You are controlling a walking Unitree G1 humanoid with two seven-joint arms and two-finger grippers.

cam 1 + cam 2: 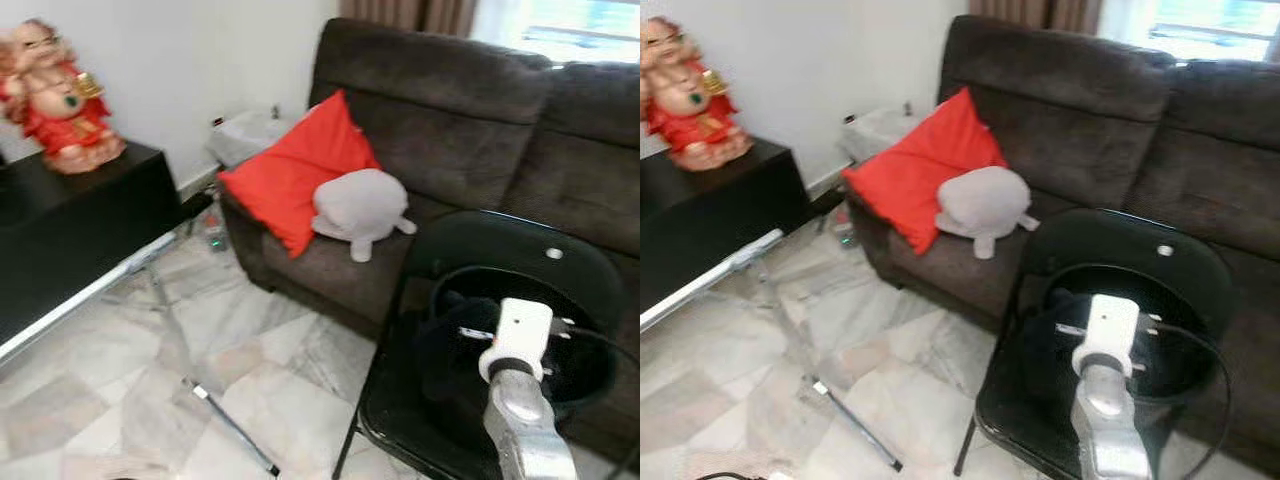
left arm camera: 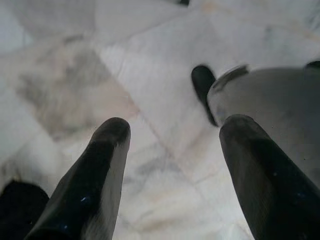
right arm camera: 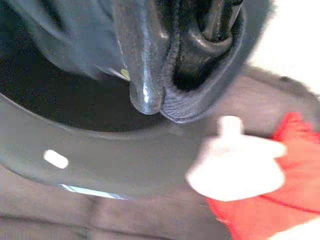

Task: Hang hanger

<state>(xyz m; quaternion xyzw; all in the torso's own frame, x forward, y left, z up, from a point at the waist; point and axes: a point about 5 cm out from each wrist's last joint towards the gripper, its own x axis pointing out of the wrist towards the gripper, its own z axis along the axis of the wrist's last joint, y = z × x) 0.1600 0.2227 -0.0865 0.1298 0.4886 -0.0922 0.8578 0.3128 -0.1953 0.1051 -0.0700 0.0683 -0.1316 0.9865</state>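
A dark garment (image 1: 448, 352) lies bunched in a black tub on the seat of a black folding chair (image 1: 556, 262) in front of the sofa. My right arm (image 1: 517, 345) reaches over the seat into it. In the right wrist view my right gripper (image 3: 172, 85) is shut on the garment's dark knit fabric (image 3: 200, 95), with a black curved piece that may be the hanger (image 3: 202, 42) inside the fold. The chair's backrest (image 3: 125, 160) runs just past the fingers. My left gripper (image 2: 172, 130) hangs open above the marble floor (image 2: 150, 65), holding nothing.
A brown sofa (image 1: 470, 130) with a red cushion (image 1: 295, 170) and a white plush (image 1: 360, 205) stands behind the chair. At left is a black cabinet (image 1: 80, 220) bearing a red figurine (image 1: 55, 95). A metal clothes rack stands on the marble floor.
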